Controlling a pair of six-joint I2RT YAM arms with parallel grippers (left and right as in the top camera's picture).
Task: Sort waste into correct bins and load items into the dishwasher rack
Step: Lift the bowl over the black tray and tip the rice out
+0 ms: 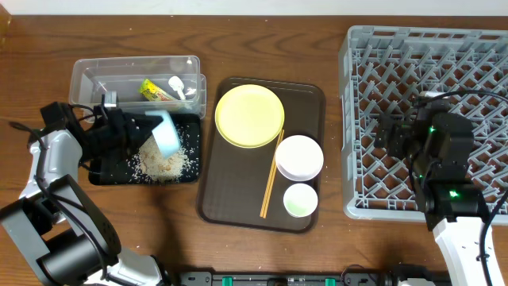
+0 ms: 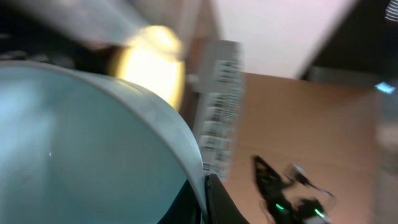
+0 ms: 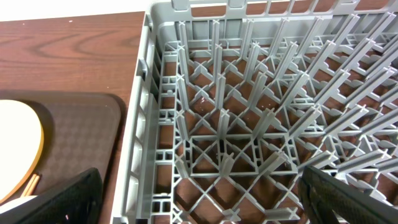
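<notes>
The left end effector clamps the blue bowl tipped over the black tray, rice emptied there, wrapper in the tub, plate and cup not yet racked; left wrist: the bowl fills the lower left of the view; right wrist: the right end effector gapes empty above the rack.

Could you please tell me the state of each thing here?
Shallow black rectangular tray: holds whitish rice scraps.
Light blue bowl: tilted over that tray.
Left gripper: jaws shut on the bowl.
Grey plastic lattice rack: no dishes visible.
Right gripper: jaws open above the rack.
Clear plastic tub: holds snack wrapper, white scrap.
Round yellow plate: flat, empty.
White bowl: upright, empty.
Small pale cup: upright.
Wooden chopsticks: lying flat.
</notes>
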